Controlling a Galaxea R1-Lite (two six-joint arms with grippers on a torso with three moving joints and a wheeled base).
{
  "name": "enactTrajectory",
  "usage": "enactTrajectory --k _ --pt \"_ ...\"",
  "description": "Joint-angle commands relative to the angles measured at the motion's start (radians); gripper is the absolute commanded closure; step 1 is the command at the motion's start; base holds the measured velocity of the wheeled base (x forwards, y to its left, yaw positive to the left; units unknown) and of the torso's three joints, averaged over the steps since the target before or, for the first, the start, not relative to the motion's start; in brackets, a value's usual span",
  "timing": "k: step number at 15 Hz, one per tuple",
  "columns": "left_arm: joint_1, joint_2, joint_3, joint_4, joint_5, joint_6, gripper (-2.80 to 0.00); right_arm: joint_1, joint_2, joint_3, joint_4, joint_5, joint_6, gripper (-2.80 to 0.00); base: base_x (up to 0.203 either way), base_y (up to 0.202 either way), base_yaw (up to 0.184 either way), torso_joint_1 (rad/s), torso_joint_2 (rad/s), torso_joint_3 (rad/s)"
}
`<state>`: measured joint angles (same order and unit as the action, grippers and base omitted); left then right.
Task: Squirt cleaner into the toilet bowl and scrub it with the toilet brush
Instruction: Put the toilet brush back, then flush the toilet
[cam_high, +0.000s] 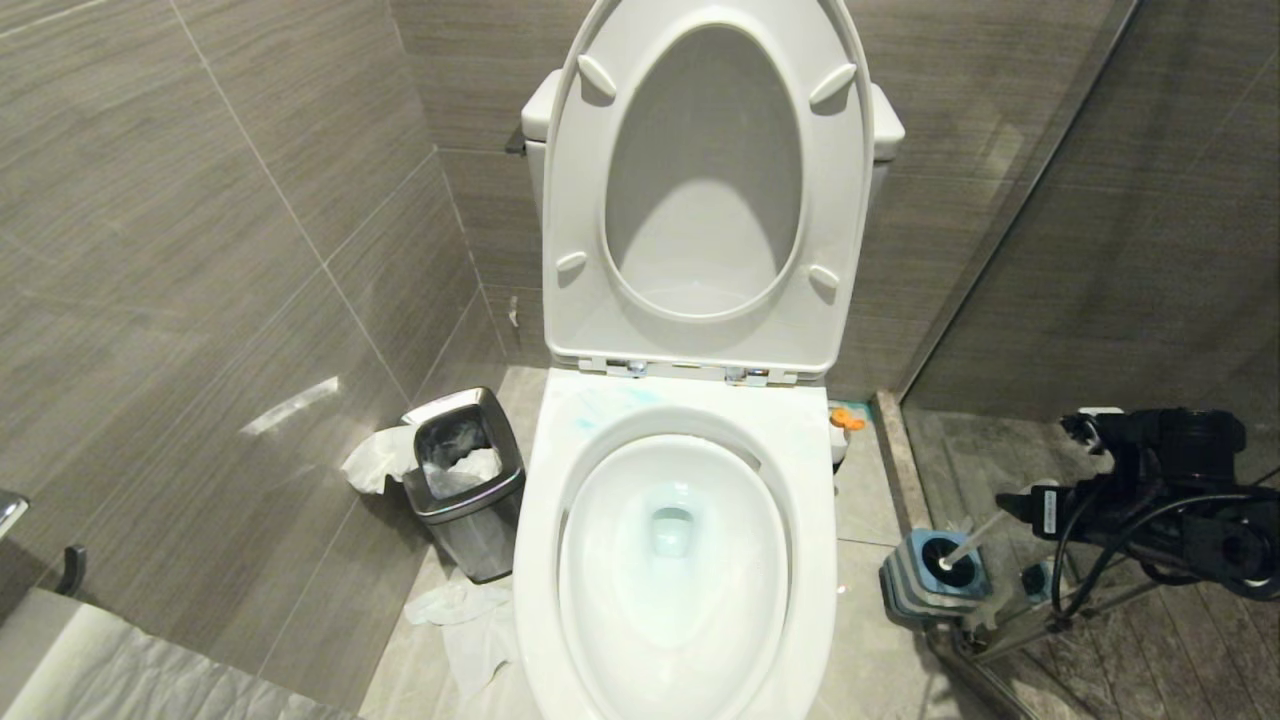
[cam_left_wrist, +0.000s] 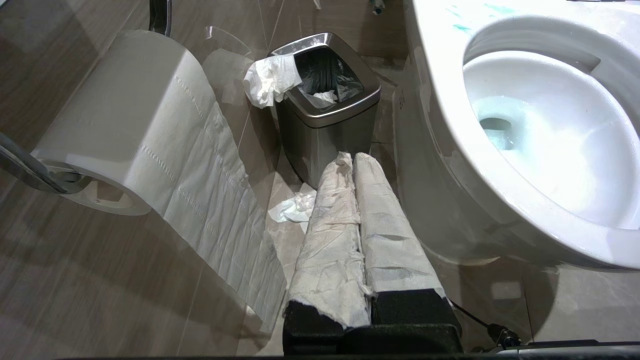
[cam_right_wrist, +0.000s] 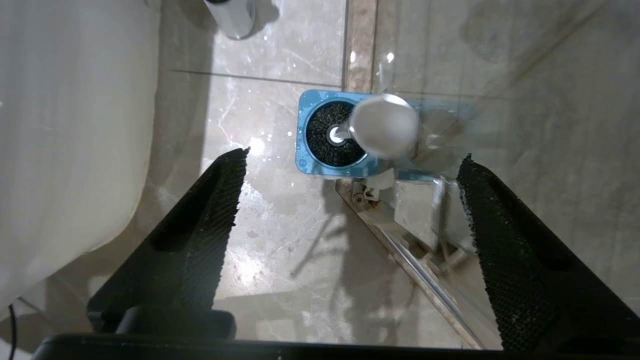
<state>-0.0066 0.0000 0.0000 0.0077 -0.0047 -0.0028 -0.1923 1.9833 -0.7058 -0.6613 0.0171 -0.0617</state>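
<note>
Bright overhead light glares off wet floor (cam_right_wrist: 280, 210); brush handle tip (cam_right_wrist: 384, 126) blurred

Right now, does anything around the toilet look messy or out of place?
Yes. Crumpled tissue lies on the floor beside the steel bin, and more hangs over its rim. Blue-green smears mark the toilet bowl rim near the hinge.

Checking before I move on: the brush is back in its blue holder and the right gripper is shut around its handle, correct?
Not quite. The brush is in its holder, but the right gripper is open, its fingers spread clear of the handle. The right wrist view shows it.
</note>
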Motion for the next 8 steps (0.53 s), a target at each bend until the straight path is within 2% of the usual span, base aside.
enactTrajectory --k 1,4,8 --pt "0.0 0.002 0.0 0.0 0.0 0.0 0.0 0.001 -0.151 0.078 -0.006 0.002 -0.002 -2.8 0.0 0.0 0.0 0.0 0.0 0.0" --pt "0.0 0.0 0.0 0.0 0.0 0.0 0.0 0.002 -0.299 0.187 -0.006 0.034 -0.011 -2.8 0.0 0.0 0.0 0.0 0.0 0.0" --pt "0.0 0.0 0.0 0.0 -0.001 0.0 0.0 0.004 -0.503 0.233 -0.007 0.069 -0.016 -2.8 0.0 0.0 0.0 0.0 0.0 0.0"
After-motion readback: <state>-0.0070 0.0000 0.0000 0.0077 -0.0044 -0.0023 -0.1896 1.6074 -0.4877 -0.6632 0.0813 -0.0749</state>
